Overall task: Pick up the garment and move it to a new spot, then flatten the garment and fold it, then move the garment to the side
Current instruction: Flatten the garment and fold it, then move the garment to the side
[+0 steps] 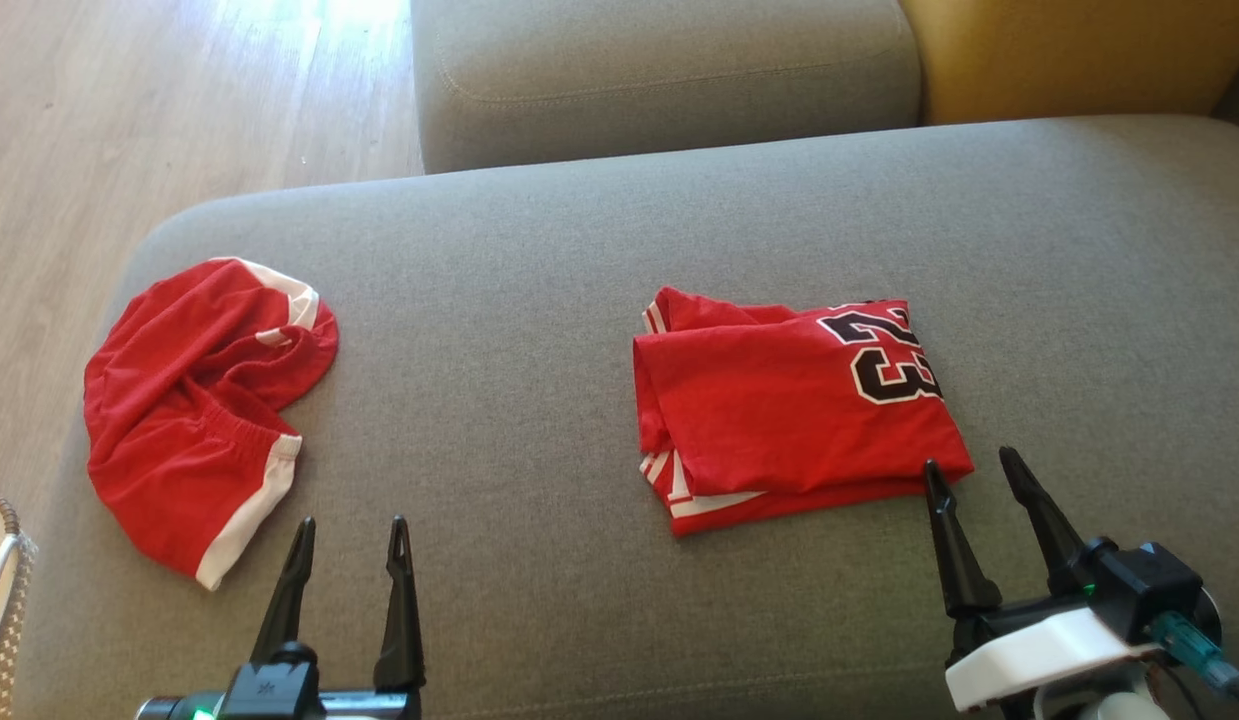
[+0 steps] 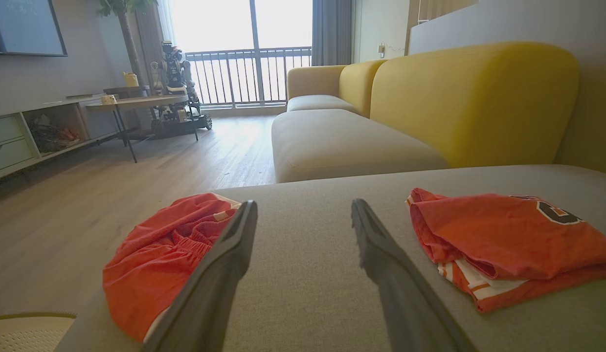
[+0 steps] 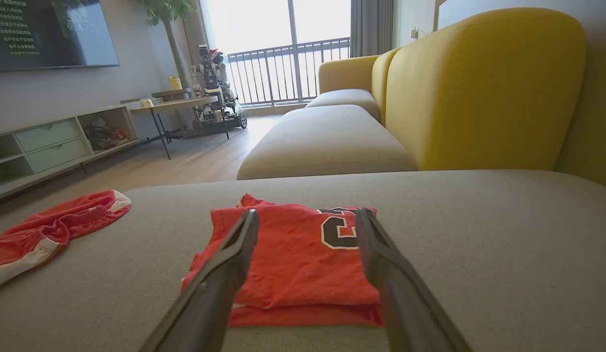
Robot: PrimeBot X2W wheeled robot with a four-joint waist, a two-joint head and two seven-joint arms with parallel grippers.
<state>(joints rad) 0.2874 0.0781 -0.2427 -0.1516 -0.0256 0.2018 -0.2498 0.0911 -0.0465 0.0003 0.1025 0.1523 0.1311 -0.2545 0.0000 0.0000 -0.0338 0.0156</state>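
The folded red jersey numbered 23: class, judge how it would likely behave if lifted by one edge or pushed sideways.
The folded jersey is thin cloth in loose layers, so lifted by one edge it would probably droop and unfold. It looks light, lying flat and thin. Pushed across the textured grey sofa, it would likely bunch rather than slide.

One folded jersey (image 1: 779, 410), one pair of shorts (image 1: 189, 400), two end effectors, left (image 1: 352, 522) and right (image 1: 969, 458)

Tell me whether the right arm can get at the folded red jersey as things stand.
Probably yes. The right gripper stands open at the near right corner of the folded jersey, fingers pointing toward it, with nothing between them on the grey cushion.
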